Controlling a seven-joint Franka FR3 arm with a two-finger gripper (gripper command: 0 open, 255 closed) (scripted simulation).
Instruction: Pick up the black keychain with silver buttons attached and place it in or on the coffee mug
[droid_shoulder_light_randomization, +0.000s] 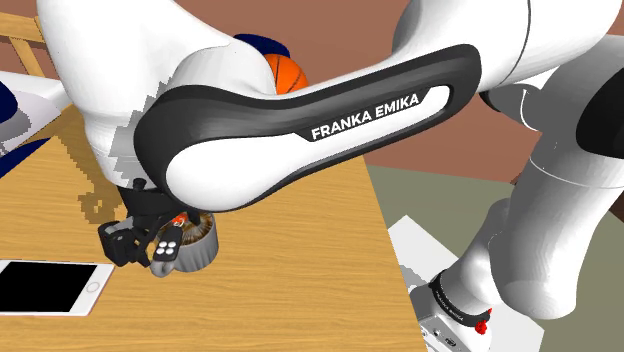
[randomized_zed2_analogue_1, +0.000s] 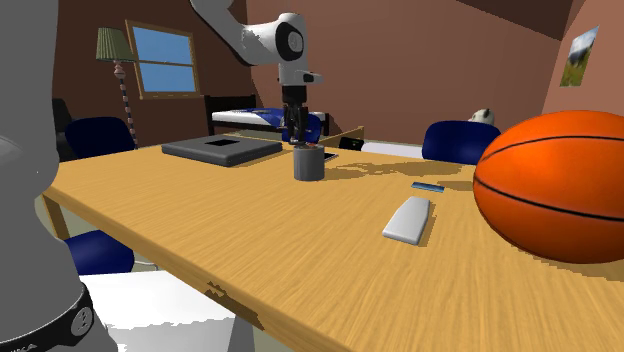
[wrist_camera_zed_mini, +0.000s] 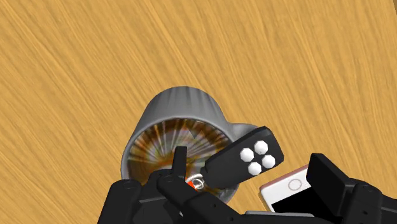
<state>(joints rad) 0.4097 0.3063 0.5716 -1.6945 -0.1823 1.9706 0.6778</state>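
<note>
The tool (wrist_camera_zed_mini: 249, 162) hung released, its fingers (wrist_camera_zed_mini: 331, 181) apart around the keychain (wrist_camera_zed_mini: 254, 156), which seemed to lean on the coffee mug (wrist_camera_zed_mini: 181, 105), at its 9 o'clock in the shoulder view. We judged a straight, slow lift best, lest a finger drag it onto the table (wrist_camera_zed_mini: 95, 63).

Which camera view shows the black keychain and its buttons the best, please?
The wrist view: the keychain is large and near, its four white buttons plain, next to the mug. The shoulder view shows it small, with the buttons as specks. In the second exterior view it is too small to tell.
</note>
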